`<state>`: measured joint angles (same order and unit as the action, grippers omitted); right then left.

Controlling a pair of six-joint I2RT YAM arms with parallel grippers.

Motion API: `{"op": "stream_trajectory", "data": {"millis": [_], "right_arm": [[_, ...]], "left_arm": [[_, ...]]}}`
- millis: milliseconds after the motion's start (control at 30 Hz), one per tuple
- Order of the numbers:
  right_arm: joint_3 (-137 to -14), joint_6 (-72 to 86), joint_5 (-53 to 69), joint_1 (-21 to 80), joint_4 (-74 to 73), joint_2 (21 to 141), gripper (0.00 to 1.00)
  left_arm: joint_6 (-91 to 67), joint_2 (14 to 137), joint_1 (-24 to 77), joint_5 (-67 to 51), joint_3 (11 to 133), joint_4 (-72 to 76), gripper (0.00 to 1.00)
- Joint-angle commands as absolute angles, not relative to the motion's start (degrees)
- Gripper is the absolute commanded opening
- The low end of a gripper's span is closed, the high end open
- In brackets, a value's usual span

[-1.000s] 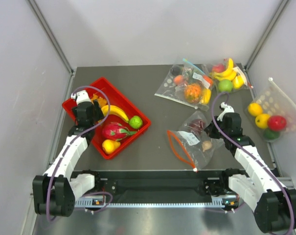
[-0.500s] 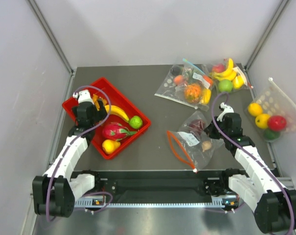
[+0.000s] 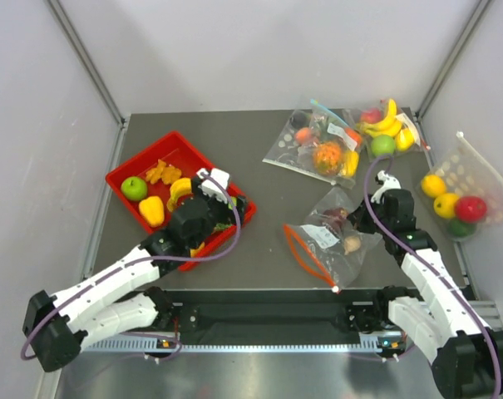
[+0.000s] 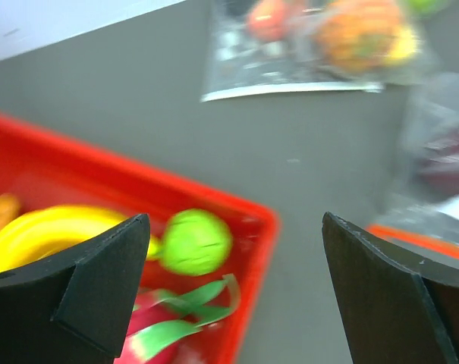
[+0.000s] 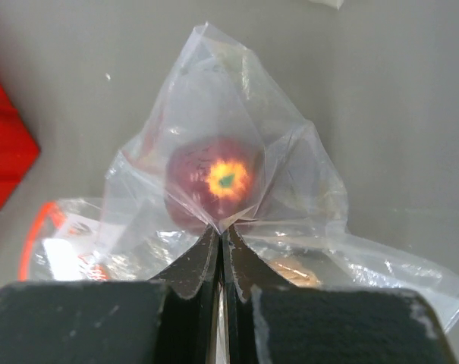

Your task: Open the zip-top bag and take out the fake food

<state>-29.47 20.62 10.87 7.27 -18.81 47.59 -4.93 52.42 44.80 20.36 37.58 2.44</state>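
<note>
We judge the task approx. half done: apple (image 3: 135, 188) and orange pcs (image 3: 162, 172) lie in the tray (image 3: 143, 155); purple pc (image 3: 335, 215) and beige pc (image 3: 351, 244) are in the bag (image 3: 327, 249), centre-right. The right gripper (image 5: 222, 233) pinches bag plastic; the left gripper (image 4: 234, 221) is wide apart, empty.

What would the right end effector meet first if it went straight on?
Probably the dark red fruit inside the zip-top bag, just beyond the film that the right end effector pinches; depth is unclear.

A red tray (image 3: 184, 154) sits on the left part of the dark counter (image 3: 259, 204). Inside it lie a long banana (image 4: 51, 227) and a pink dragon fruit (image 4: 153, 337). At the far right lie a bag with a pale blue zip (image 3: 309, 148) and a bag of bananas (image 3: 390, 126). A third fruit bag (image 3: 463, 191) is near the right wall.
</note>
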Motion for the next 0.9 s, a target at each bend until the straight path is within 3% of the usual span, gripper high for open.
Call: {"op": "stream_trajectory", "data": {"millis": [0, 267, 400, 867], "right_arm": [[-33.22, 22.14, 11.69, 7.21, -17.93, 46.32, 0.0], [-31.91, 24.34, 11.69, 7.12, -16.61, 46.14, 0.0], [-31.47, 24.87, 11.69, 7.12, -16.0, 46.67, 0.0], [-29.53, 25.58, 12.66, 7.21, -15.91, 45.44, 0.0]], "left_arm": [[-2.37, 54.48, 50.0, 16.19, 37.18, 10.18, 0.99], [-4.13, 63.27, 62.74, -4.78, 29.53, 26.6, 0.97], [-4.92, 69.5, 67.4, -9.74, 29.09, 32.24, 0.97], [-5.45, 92.71, 71.28, -3.96, 34.54, 52.81, 0.99]]}}
